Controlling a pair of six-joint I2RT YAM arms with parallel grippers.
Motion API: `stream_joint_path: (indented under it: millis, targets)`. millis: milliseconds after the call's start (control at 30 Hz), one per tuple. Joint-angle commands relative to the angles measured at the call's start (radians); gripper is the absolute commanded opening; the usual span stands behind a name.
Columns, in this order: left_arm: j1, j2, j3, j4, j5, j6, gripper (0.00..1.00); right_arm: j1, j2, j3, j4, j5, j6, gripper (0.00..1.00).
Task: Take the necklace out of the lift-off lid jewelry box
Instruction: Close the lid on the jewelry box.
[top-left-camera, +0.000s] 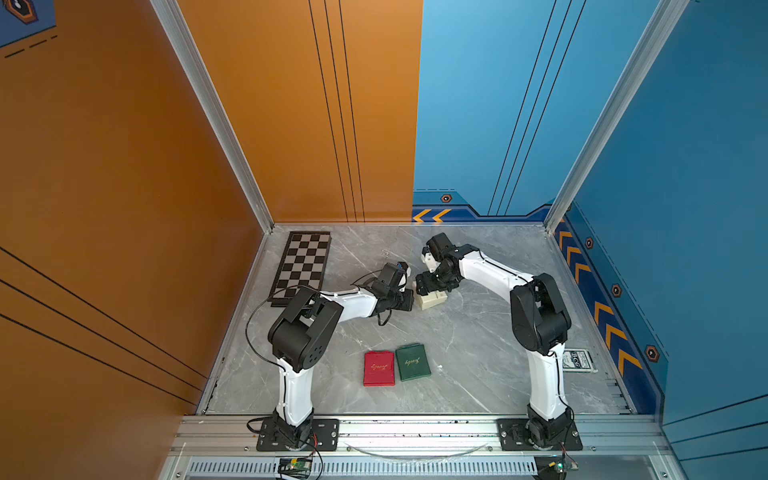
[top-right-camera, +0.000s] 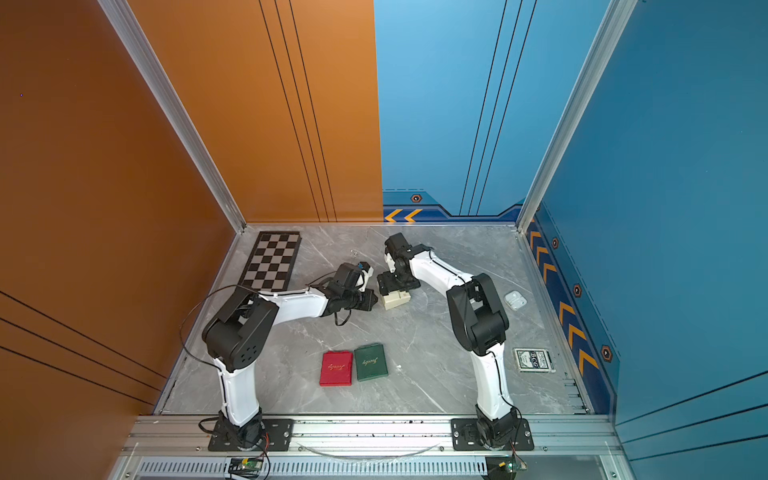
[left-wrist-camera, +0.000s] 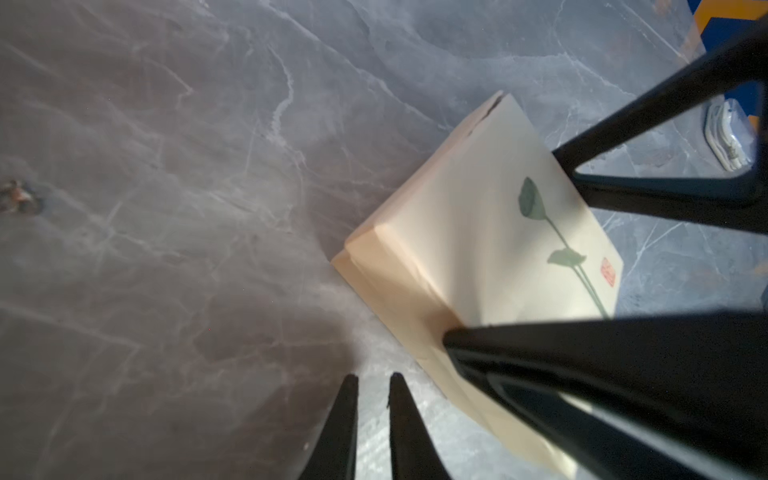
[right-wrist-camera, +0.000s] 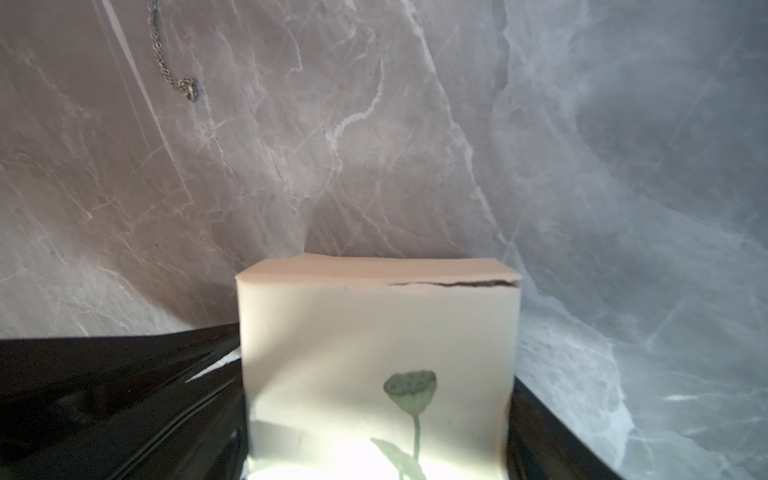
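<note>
Crooking inward, elbows raised — right pincer (right-wrist-camera: 376, 357) grasping cream lotus-printed cardboard jewelry box (left-wrist-camera: 478, 249); left pincer (left-wrist-camera: 374, 376) near-clenched, empty.

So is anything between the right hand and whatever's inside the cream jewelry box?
Yes, the lid, with its lotus print, still covers the jewelry box. The right hand is closed on the lid's two sides. A chain lies bare on the table, apart from the box.

Two arms (top-left-camera: 305, 332); one cream box (top-left-camera: 432, 300); one necklace (right-wrist-camera: 189, 86); one chessboard (top-left-camera: 302, 266); one red case (top-left-camera: 378, 368), one green case (top-left-camera: 412, 362); one card deck (top-right-camera: 534, 360); one white clip (top-right-camera: 515, 300)
</note>
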Motion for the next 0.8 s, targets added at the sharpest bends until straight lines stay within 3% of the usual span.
stream_joint_path:
  millis: [0,767]
  targets:
    - [0.009,0.037,0.026,0.014,0.029,0.017,0.16,0.005,0.058,-0.067,-0.107,0.02,-0.026,0.77]
    - [0.011,0.117,0.066,0.085,0.055,-0.008,0.15,0.019,0.059,-0.059,-0.112,-0.05,-0.023,0.77]
